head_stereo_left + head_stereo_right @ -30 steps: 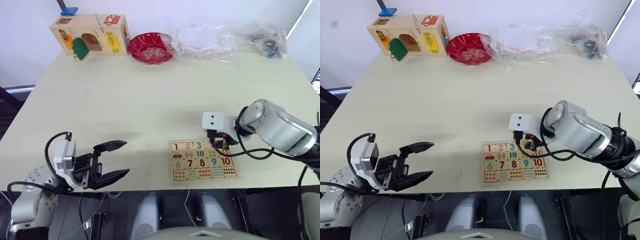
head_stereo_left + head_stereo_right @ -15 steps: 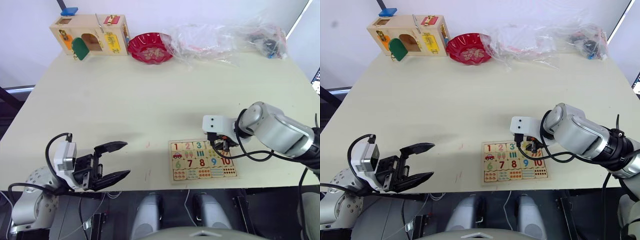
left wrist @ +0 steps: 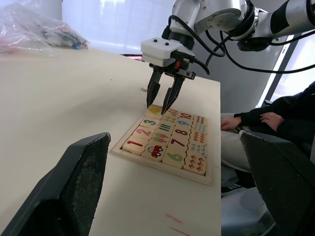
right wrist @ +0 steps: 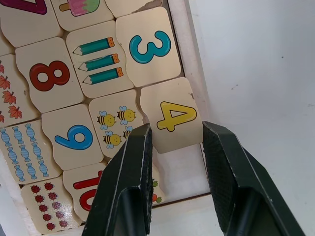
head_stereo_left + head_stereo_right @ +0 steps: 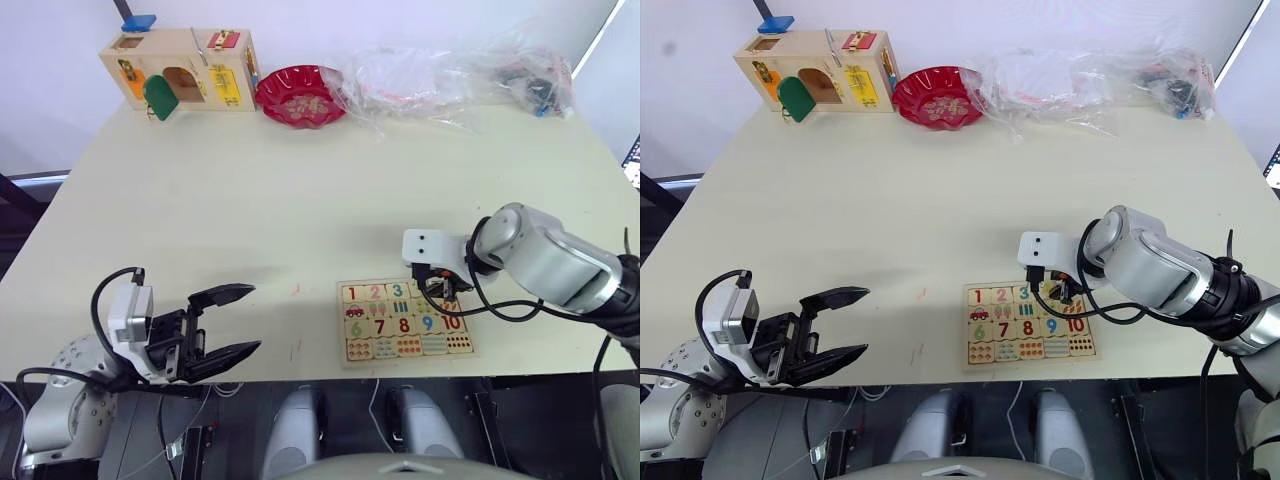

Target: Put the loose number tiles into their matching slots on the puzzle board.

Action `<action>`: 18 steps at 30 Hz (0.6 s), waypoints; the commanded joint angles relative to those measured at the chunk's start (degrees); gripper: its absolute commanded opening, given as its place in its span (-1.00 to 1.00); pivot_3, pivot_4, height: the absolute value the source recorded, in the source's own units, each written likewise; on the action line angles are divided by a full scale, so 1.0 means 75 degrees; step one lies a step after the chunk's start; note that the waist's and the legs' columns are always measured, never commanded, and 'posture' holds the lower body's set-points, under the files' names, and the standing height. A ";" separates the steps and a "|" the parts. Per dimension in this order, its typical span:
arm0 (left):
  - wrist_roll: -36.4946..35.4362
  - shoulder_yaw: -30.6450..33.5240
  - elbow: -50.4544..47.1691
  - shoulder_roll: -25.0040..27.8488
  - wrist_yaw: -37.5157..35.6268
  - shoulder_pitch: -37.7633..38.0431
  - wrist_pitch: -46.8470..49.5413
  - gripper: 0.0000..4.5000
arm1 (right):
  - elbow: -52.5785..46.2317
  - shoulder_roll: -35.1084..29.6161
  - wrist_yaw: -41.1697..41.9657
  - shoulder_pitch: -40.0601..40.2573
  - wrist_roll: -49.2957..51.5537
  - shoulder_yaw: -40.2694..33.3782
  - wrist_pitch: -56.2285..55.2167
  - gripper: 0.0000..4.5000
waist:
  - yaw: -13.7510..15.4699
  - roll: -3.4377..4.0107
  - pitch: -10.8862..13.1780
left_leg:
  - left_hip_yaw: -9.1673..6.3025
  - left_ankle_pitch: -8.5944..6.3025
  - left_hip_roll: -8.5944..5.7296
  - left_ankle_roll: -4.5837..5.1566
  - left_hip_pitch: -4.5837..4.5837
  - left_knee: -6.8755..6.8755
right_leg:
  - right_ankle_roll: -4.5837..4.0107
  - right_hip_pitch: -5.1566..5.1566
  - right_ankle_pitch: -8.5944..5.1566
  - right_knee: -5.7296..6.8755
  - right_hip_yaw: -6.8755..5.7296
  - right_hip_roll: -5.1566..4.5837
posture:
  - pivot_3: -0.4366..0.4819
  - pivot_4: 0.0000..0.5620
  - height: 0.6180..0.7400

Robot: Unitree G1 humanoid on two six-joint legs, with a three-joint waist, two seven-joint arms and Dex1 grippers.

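On board top row: right pincer [image 4: 172, 142] fingers apart, straddling "4" tile [image 4: 173, 118]
Left pincer [image 5: 222, 322]: spread wide, off puzzle board [image 5: 405, 358]

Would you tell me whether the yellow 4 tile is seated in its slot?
Not fully: the pale wooden yellow 4 tile overlaps the light-wood puzzle board's rim, between the right gripper's fingers.

Right tool [image 4: 172, 147] pointed downward, fingers seemingly slightly parted; left tool [image 5: 222, 324] level, fingers wide apart.
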 commanded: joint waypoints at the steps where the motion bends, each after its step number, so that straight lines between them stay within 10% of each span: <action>1: -0.0081 0.0073 -0.0252 -0.0003 0.0010 0.0038 -0.0051 1.00 | -0.0219 -0.0032 0.0044 -0.0057 -0.0035 -0.0030 -0.0011 -0.42 | 0.0000 0.0000 0.0000 | 0.0000 0.0000 0.0000 0.0000 0.0000 0.0000 | 0.0000 0.0000 0.0000 0.0000 0.0000 0.0000 | -0.05 -0.47 1.00; 18: -0.0037 0.0010 -0.0233 -0.0039 0.0025 0.0001 -0.0063 1.00 | -0.0256 -0.0076 0.0100 -0.0019 -0.0050 -0.0026 -0.0034 -0.42 | 0.0000 0.0000 0.0000 | -0.0001 0.0000 0.0000 0.0000 0.0000 0.0001 | 0.0000 0.0000 0.0000 0.0001 0.0000 0.0000 | -0.05 -0.47 1.00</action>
